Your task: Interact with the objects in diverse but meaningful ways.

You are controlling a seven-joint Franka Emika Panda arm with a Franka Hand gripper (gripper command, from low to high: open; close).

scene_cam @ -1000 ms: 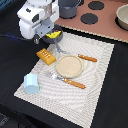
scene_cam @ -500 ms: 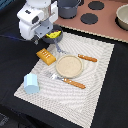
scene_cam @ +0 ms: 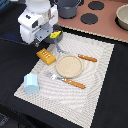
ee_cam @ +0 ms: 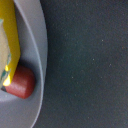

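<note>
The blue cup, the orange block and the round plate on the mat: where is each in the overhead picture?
light blue cup [scene_cam: 31, 83], exterior view, on its side wall.
orange ridged block [scene_cam: 45, 56], exterior view, on its top face.
round tan plate [scene_cam: 68, 65], exterior view, on its bare centre.

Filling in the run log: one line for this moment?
gripper: over pan, open | pan: holds cheese wedge, sausage | bread block, blue cup: on mat
</note>
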